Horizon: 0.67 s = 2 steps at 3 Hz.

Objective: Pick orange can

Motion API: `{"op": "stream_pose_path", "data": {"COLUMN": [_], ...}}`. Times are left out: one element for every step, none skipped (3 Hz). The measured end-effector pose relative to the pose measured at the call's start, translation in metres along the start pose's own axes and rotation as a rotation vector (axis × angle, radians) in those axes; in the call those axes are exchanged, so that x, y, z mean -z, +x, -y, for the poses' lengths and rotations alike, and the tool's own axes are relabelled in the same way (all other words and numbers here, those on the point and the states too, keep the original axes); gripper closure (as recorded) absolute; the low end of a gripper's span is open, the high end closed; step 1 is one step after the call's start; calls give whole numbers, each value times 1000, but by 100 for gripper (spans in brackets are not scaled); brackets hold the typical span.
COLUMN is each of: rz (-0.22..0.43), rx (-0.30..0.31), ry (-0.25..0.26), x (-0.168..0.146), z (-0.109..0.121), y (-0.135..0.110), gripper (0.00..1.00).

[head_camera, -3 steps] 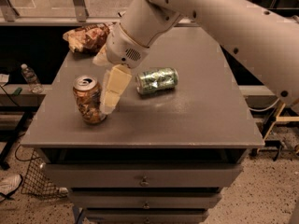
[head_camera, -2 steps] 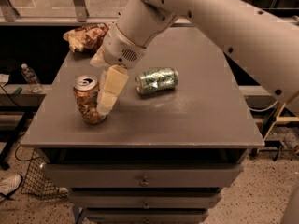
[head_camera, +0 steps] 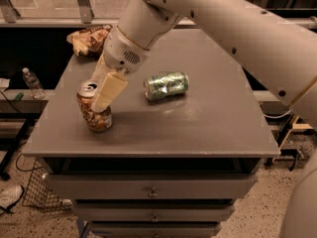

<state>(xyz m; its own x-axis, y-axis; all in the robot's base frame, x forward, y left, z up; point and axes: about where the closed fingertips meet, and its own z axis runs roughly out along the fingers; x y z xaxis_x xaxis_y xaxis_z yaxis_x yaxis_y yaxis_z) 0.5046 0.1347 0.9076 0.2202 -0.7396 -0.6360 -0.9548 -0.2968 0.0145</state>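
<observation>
From my station I see the claw point(head_camera: 103, 95) down at the near-left part of the bench point(head_camera: 198, 123), right against the orange can point(head_camera: 93, 119). A pale part of the claw lies across the can's right front and covers some of its side. I cannot tell whether the claw is apart or clamped on the can, because the can itself hides the far side of it.

The orange can stands with its base on the bench and its silver top and pull tab facing up. It leans a little to the left.

The big white arm point(head_camera: 223, 29) comes in from the upper right and slopes down across the bench to the claw.

A green can point(head_camera: 166, 85) lies on its side near the middle of the bench, to the right of the orange can and apart from it. A crumpled brown snack bag point(head_camera: 89, 39) sits at the far-left corner, beyond the claw.

Below the bench top I see the front of a drawer point(head_camera: 153, 190). On the left, off the bench, a water bottle point(head_camera: 33, 82) rests on a low ledge, and a wire basket point(head_camera: 37, 190) stands on the floor.
</observation>
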Motion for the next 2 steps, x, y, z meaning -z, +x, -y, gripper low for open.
{"op": "stream_pose_path", "data": {"rz": [6, 25], "rx": [-1, -1], "ry": [-13, -3], "x": [-1, 7], "z": [1, 1], "y": [-5, -6], "gripper": [65, 87]}}
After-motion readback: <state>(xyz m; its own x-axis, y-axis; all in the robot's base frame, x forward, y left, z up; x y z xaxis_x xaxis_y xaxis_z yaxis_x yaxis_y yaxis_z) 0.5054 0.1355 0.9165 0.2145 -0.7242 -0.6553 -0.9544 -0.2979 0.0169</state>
